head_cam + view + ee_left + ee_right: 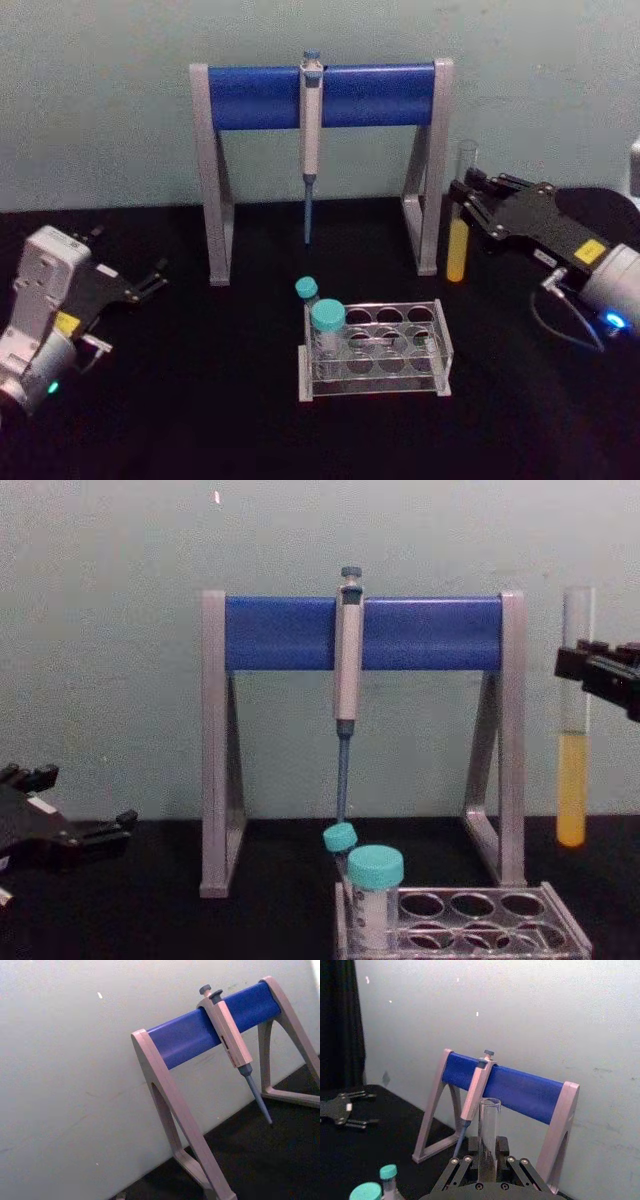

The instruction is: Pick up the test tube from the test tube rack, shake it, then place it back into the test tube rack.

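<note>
Right gripper [463,192] holds test tube [457,250], lower part seemingly yellow liquid.

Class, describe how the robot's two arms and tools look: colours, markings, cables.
Left tool: black, linkage-jointed, on a white-grey wrist housing with yellow label and green light. Right tool: black, linkage-jointed, yellow label, silvery wrist with blue light and a thin looping cable.

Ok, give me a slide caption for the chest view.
Right gripper holds the test tube upright, clear of the test tube rack.

One test tube [457,250]; two teal-capped tubes [327,318]; one test tube rack [380,388]; one pipette [311,130]; one stand [260,97].
</note>
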